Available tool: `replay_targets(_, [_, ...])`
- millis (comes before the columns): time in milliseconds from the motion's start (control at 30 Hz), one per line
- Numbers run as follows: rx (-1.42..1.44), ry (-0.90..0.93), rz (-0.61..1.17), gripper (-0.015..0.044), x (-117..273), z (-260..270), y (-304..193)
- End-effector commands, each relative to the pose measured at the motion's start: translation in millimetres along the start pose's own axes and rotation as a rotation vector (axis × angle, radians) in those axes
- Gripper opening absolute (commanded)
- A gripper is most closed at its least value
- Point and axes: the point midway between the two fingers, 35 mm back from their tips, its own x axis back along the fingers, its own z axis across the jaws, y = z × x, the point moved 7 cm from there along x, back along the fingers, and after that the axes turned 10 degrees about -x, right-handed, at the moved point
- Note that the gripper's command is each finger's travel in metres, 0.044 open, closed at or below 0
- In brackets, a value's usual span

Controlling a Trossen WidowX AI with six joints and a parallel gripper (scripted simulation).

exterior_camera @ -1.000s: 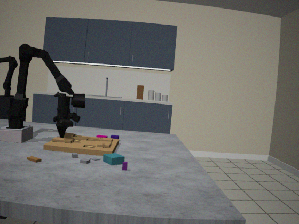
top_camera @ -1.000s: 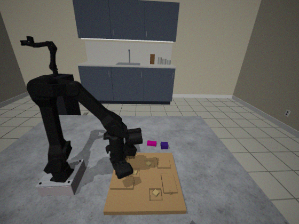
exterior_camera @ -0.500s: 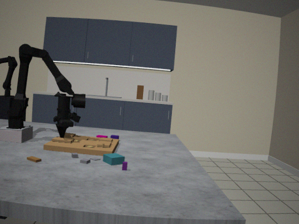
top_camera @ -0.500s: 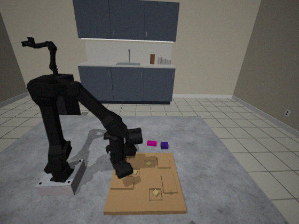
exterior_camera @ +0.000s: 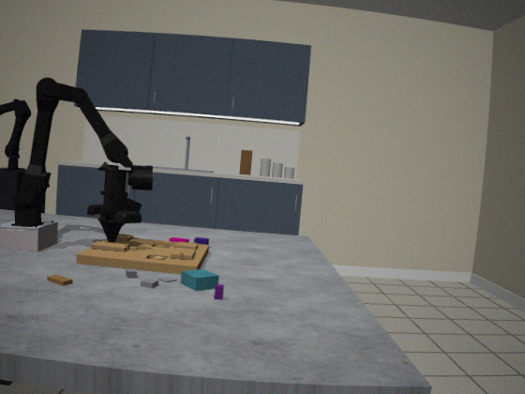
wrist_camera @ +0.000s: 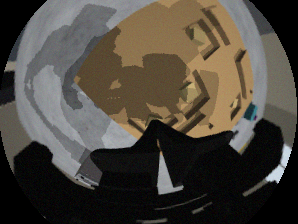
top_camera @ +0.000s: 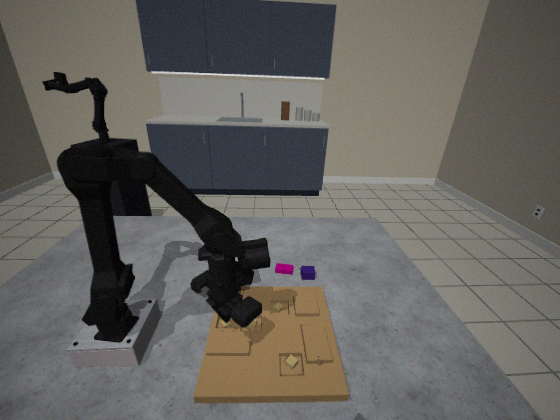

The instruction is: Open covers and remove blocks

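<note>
The wooden puzzle board (top_camera: pixel 260 385) (exterior_camera: pixel 136 266) (wrist_camera: pixel 165 35) lies flat on the table. Thin wooden covers lie on it: one at the back right (top_camera: pixel 306 306), a long one at the right (top_camera: pixel 316 342) and one at the left (top_camera: pixel 227 346). Pale yellow blocks show in uncovered wells: one at the front (top_camera: pixel 291 361), one at the back (top_camera: pixel 278 306) and pale yellow pieces at the left, behind the left cover, partly hidden by the hand. My gripper (exterior_camera: pixel 112 240) (wrist_camera: pixel 154 123) is shut and empty, its tips low over the board's left rear part. Whether they touch anything is unclear.
A magenta block (top_camera: pixel 284 269) (exterior_camera: pixel 179 240) and an indigo block (top_camera: pixel 308 272) (exterior_camera: pixel 202 241) lie behind the board. In front lie a teal block (exterior_camera: pixel 199 280), a purple block (exterior_camera: pixel 218 292), an orange block (exterior_camera: pixel 59 280) and small grey pieces. The arm's base (top_camera: pixel 105 354) stands left.
</note>
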Motion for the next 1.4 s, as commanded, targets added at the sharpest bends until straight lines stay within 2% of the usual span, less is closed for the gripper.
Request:
replay_targets(0, [0.448,0.005,-0.003,0.0000,-1.3,0.6,2.6])
replay_targets(300, [1.215,0.004,-0.006,0.0000,-1.9,1.8,7.6])
replay_targets(1067, [1.387,0.004,-0.006,0.0000,-1.9,4.7,8.8])
replay_targets(1367, [1.374,-0.001,-0.002,0.0000,2.8,2.3,7.4])
